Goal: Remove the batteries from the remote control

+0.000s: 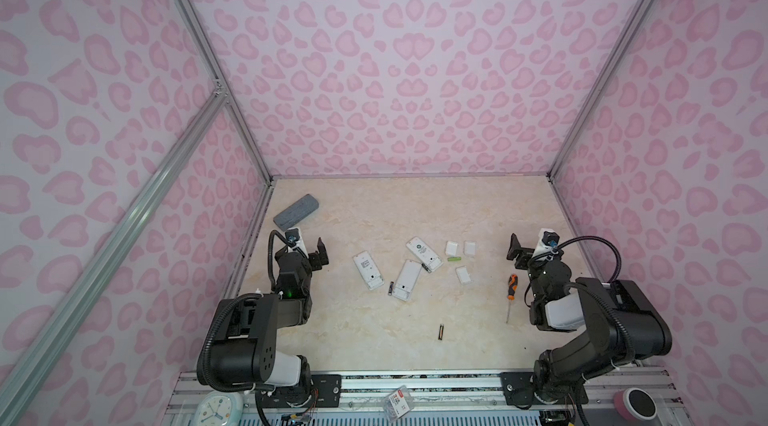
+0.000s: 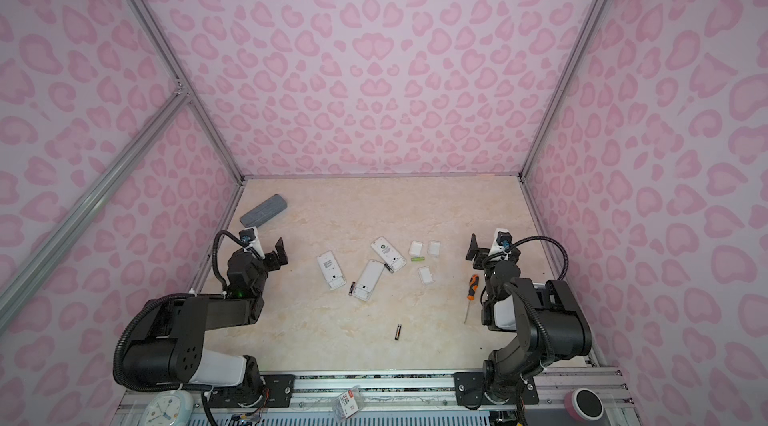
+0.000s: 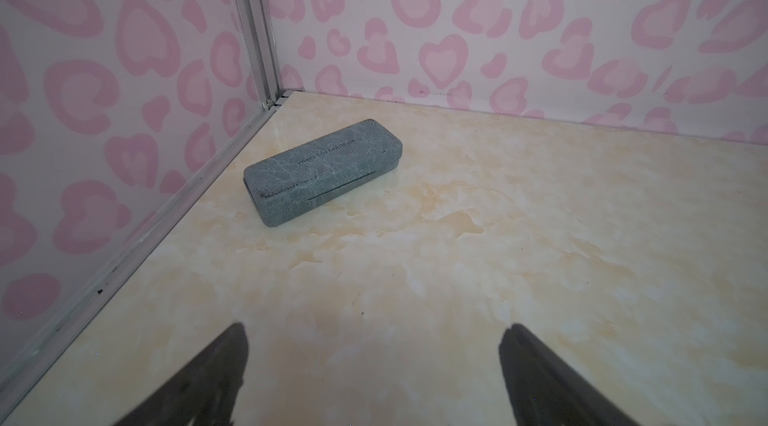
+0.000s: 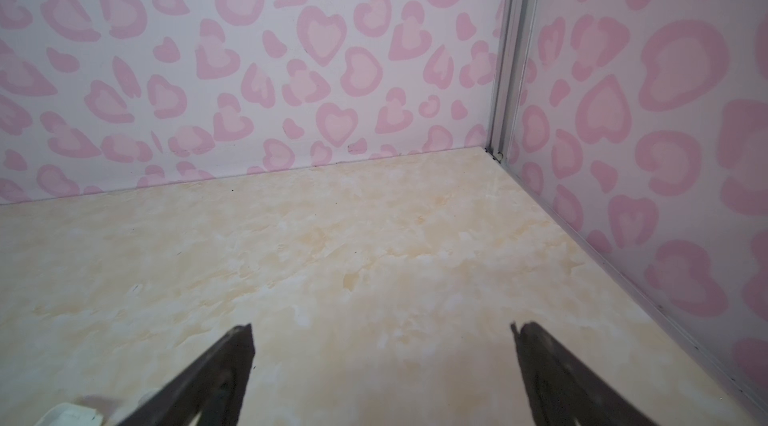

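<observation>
Three white remote controls point(image 1: 368, 270) point(image 1: 407, 280) point(image 1: 424, 253) lie mid-table, seen in both top views. Loose batteries rest on the table: a green one point(image 1: 454, 258) point(image 2: 417, 258), a dark one point(image 1: 391, 288) beside the middle remote, another dark one point(image 1: 441, 331) nearer the front. My left gripper point(image 1: 321, 252) point(image 3: 374, 332) hovers left of the remotes, open and empty. My right gripper point(image 1: 515, 251) point(image 4: 382, 330) hovers to their right, open and empty. Neither wrist view shows a remote or a battery.
Three small white cover plates point(image 1: 451, 248) point(image 1: 470, 248) point(image 1: 463, 275) lie right of the remotes. An orange-and-black screwdriver point(image 1: 512, 286) lies near the right arm. A grey case point(image 1: 296, 212) point(image 3: 322, 172) sits by the back left wall. Pink-patterned walls enclose three sides.
</observation>
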`<move>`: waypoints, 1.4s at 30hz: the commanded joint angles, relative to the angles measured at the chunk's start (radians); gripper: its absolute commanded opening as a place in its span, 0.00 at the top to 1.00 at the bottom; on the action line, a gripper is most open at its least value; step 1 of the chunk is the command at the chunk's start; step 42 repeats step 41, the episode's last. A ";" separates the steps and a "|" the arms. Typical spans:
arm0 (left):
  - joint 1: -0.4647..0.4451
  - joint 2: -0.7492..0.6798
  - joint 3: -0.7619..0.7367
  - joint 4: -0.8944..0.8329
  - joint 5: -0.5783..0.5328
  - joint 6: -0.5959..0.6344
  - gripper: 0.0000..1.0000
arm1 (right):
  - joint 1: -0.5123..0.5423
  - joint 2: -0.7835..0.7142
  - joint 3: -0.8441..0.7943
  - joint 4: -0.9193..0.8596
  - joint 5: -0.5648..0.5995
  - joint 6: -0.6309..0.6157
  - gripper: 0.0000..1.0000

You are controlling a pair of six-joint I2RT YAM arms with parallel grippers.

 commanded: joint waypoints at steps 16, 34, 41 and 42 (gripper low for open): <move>-0.002 0.014 0.036 -0.001 0.003 0.018 0.03 | 0.062 -0.008 0.093 -0.245 0.153 -0.022 0.01; -0.007 0.020 0.043 -0.008 0.005 0.026 0.03 | 0.069 -0.009 0.094 -0.251 0.166 -0.026 0.01; -0.005 0.015 0.040 -0.010 0.011 0.023 0.03 | 0.070 -0.009 0.093 -0.250 0.166 -0.026 0.01; -0.005 0.015 0.040 -0.010 0.011 0.023 0.03 | 0.070 -0.009 0.093 -0.250 0.166 -0.026 0.01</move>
